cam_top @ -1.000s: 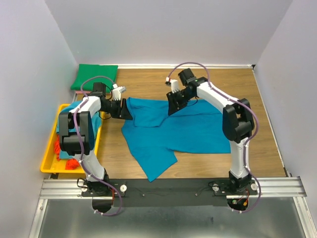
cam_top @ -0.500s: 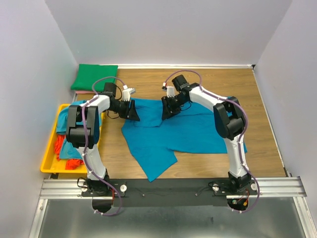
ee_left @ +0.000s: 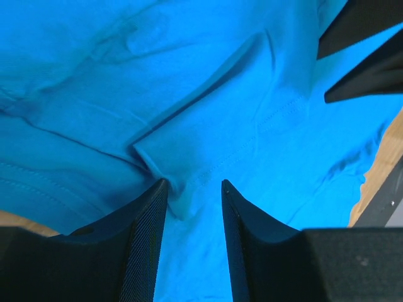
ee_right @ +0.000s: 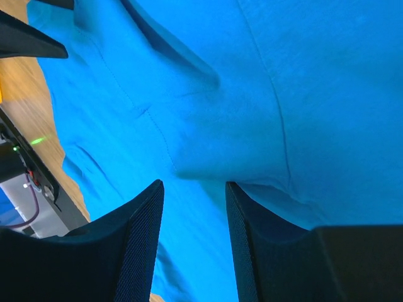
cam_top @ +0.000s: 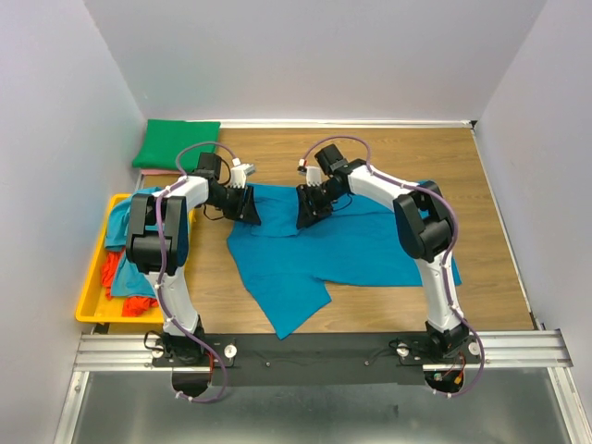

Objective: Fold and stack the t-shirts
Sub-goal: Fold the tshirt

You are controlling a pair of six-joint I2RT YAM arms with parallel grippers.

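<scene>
You have one green shirt (cam_top: 176, 143) folded just beyond the yellow tray (cam_top: 88, 310). The teal shirt (cam_top: 370, 245) lies spread, still unfolded, right of the tray, and more shirts are heaped inside it. Your left claw (ee_left: 192, 184) and right claw (ee_right: 193, 184) stand half open over the teal shirt's far edge, gripping nothing.

A teal-blue t-shirt (cam_top: 351, 245) is spread unfolded and rumpled across the middle of the bench (cam_top: 462, 166), with one part reaching toward the near edge and its far-left portion creased. A green t-shirt (cam_top: 176, 143) is laid folded in the far left corner. A second teal-blue t-shirt (cam_top: 125, 222) and an orange-red t-shirt (cam_top: 116, 268) are heaped in the yellow tray (cam_top: 88, 310).
</scene>
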